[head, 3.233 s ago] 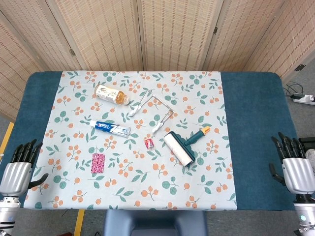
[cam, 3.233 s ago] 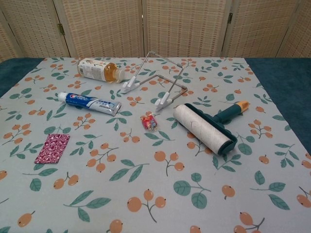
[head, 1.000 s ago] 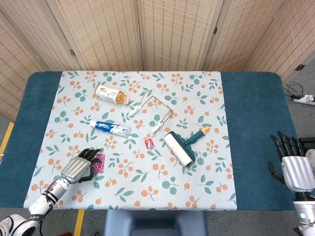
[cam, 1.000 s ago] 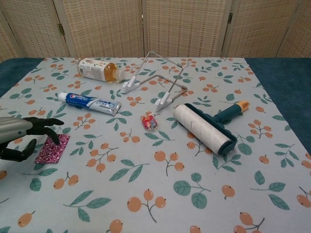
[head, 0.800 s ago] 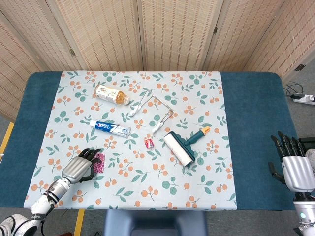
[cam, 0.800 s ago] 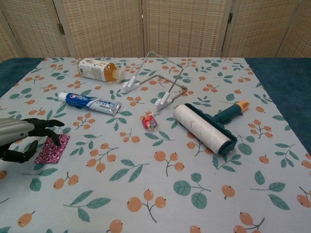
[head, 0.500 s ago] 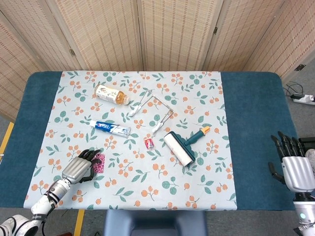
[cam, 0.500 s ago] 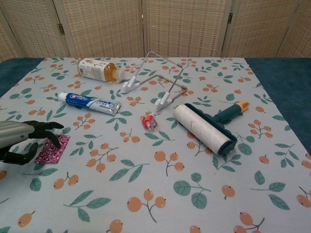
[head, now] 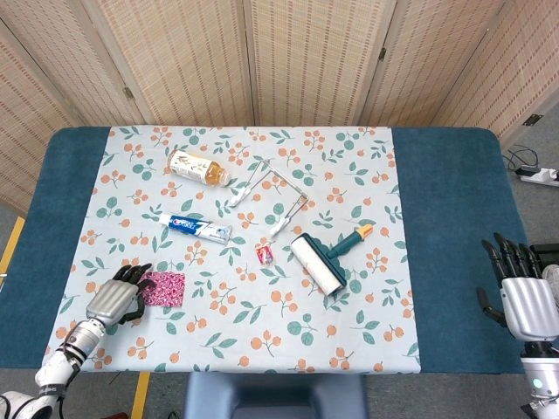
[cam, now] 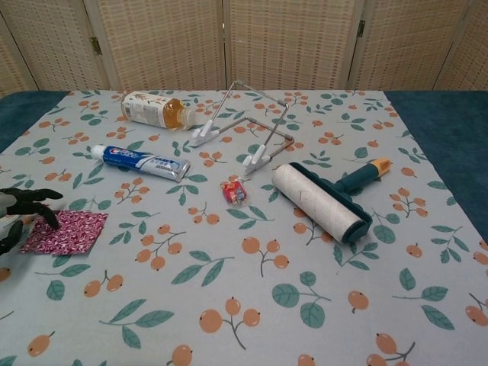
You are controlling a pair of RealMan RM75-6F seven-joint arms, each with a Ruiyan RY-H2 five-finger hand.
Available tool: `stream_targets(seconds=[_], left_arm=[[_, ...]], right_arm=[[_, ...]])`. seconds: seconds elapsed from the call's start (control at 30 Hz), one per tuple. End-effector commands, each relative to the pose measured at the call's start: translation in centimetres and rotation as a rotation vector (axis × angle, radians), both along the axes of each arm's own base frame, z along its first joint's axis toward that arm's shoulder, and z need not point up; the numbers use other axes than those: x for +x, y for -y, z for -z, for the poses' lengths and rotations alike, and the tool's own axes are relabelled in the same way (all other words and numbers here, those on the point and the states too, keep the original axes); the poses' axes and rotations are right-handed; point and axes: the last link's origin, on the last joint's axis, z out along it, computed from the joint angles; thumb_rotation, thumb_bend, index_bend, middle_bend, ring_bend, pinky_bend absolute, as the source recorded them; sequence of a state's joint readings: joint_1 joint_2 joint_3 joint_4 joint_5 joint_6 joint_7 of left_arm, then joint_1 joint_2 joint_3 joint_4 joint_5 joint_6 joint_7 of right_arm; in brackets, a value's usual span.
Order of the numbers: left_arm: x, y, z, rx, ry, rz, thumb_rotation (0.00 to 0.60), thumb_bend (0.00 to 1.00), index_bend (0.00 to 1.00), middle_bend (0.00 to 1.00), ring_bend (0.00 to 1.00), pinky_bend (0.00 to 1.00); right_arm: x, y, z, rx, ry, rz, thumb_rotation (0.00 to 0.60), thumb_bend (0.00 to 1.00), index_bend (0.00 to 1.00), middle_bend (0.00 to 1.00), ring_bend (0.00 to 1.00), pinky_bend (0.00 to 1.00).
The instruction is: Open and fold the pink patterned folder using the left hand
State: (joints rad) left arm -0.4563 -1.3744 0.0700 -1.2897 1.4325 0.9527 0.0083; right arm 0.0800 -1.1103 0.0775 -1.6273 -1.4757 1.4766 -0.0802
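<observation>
The pink patterned folder (head: 164, 288) lies spread open and flat on the floral cloth near the front left; the chest view shows the folder (cam: 67, 231) as a wide pink sheet. My left hand (head: 113, 298) sits just left of it, fingers curved and apart, fingertips (cam: 47, 212) touching the folder's left edge. In the chest view only the dark fingers of the left hand (cam: 23, 207) show at the frame's left border. My right hand (head: 524, 301) rests far off at the table's right edge, fingers spread and holding nothing.
A toothpaste tube (head: 196, 228), a drink bottle (head: 197, 167), a bent metal stand (head: 275, 199), a small red packet (head: 265, 253) and a lint roller (head: 321, 262) lie behind and to the right of the folder. The floral cloth (head: 253, 340) in front is bare.
The folder has gone from a narrow closed strip to a wide open sheet, its flap spread leftward. My left hand has moved left with it. The right hand has not moved.
</observation>
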Motion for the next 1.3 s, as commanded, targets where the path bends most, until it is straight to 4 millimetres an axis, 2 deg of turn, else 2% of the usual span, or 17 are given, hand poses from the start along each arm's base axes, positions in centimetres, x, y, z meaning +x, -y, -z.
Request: stream_targets(seconds=[0.03, 0.17, 0.3, 0.47, 0.83, 1.03, 1.3], left_arm=[[-0.8, 0.2, -0.8, 0.016, -0.018, -0.016, 0.274, 0.86, 0.30, 0.00, 0.00, 0.00], [-1.1, 0.3, -1.7, 0.038, -0.024, -0.023, 0.274, 0.86, 0.30, 0.00, 0.00, 0.00], [-0.3, 0.2, -1.8, 0.047, -0.004, -0.007, 0.274, 0.86, 0.30, 0.00, 0.00, 0.00], [1.1, 0.5, -0.8, 0.013, 0.015, 0.036, 0.276, 0.86, 0.30, 0.00, 0.00, 0.00], [2.5, 0.4, 1.0, -0.030, 0.010, 0.066, 0.275, 0.86, 0.29, 0.00, 0.00, 0.00], [2.0, 0.5, 1.1, -0.031, -0.001, 0.045, 0.273, 0.86, 0.29, 0.00, 0.00, 0.00], [0.2, 0.9, -0.2, -0.004, -0.021, -0.001, 0.277, 0.86, 0.29, 0.00, 0.00, 0.00]], right_arm=[[0.0, -0.1, 0.0, -0.001, 0.001, 0.000, 0.600, 0.46, 0.00, 0.00, 0.00, 0.00], [-0.1, -0.2, 0.1, -0.002, 0.003, 0.000, 0.600, 0.46, 0.00, 0.00, 0.00, 0.00], [-0.1, -0.3, 0.1, -0.003, 0.005, 0.001, 0.600, 0.46, 0.00, 0.00, 0.00, 0.00], [-0.2, -0.4, 0.0, -0.006, 0.007, 0.004, 0.600, 0.46, 0.00, 0.00, 0.00, 0.00], [-0.5, -0.6, 0.0, -0.005, 0.013, 0.014, 0.600, 0.46, 0.00, 0.00, 0.00, 0.00], [-0.6, -0.6, 0.1, -0.006, 0.013, 0.017, 0.600, 0.46, 0.00, 0.00, 0.00, 0.00], [-0.4, -0.6, 0.1, -0.007, 0.011, 0.013, 0.600, 0.46, 0.00, 0.00, 0.00, 0.00]])
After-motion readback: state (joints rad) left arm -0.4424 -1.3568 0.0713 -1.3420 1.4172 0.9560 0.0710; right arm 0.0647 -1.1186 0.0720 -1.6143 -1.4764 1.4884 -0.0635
